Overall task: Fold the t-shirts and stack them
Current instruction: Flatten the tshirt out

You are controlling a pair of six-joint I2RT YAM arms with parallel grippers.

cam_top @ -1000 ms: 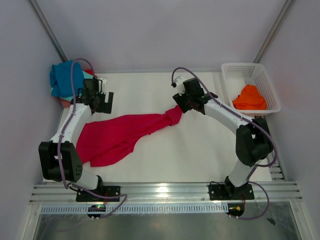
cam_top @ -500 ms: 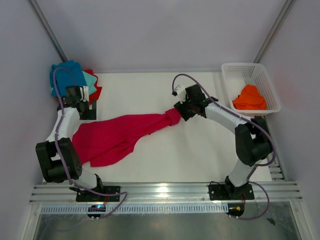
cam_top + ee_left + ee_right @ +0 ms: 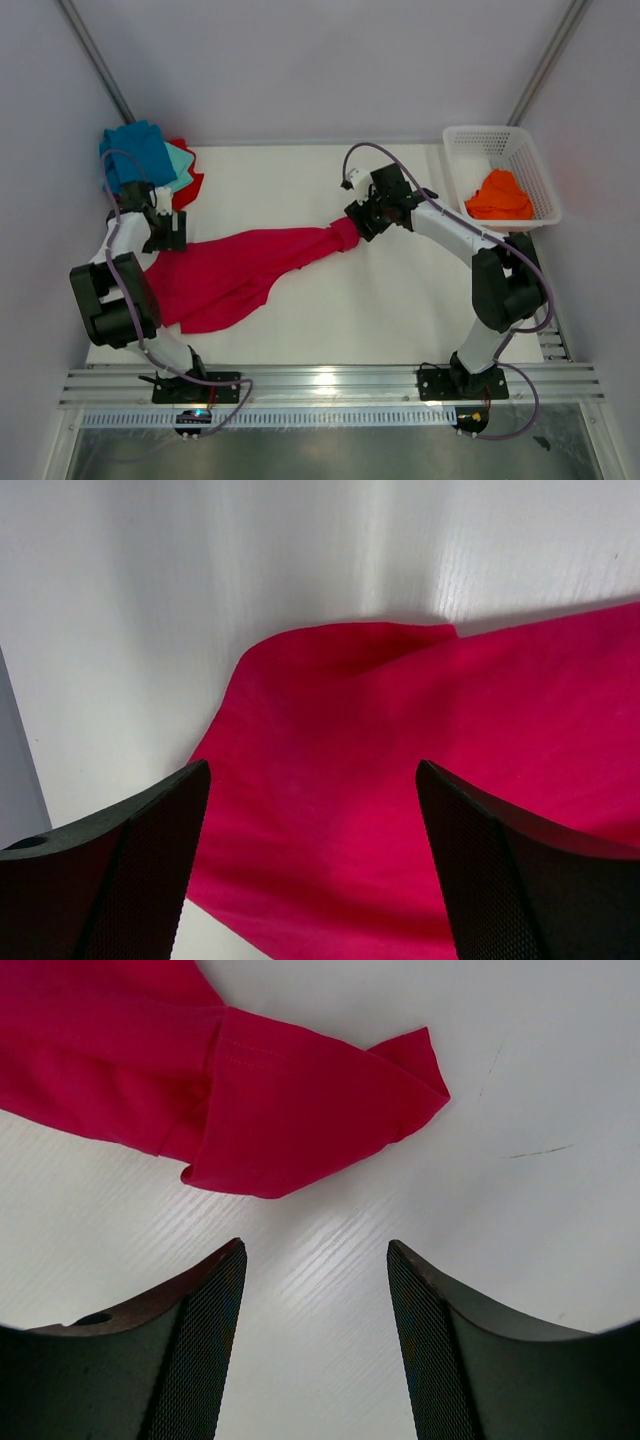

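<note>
A large crimson t-shirt [image 3: 230, 275] lies stretched across the white table, wide at the left and bunched to a narrow end at the right. My left gripper [image 3: 168, 233] hovers over its upper left corner. In the left wrist view the gripper [image 3: 312, 770] is open, with crimson cloth [image 3: 400, 760] spread below the gap. My right gripper [image 3: 362, 218] sits at the bunched right end. In the right wrist view it [image 3: 316, 1250] is open over bare table, with the shirt's folded tip [image 3: 300, 1120] just ahead of the fingers. Blue, teal and red t-shirts [image 3: 140, 160] are piled at the back left.
A white lattice basket [image 3: 490, 131] stands at the back right with an orange t-shirt [image 3: 498, 195] inside. The enclosure walls run close along both sides. The left arm's cable loops beside the pile.
My left gripper has swung left and nearer, from beside the pile down onto the crimson shirt's upper left corner. The right gripper has hardly moved.
</note>
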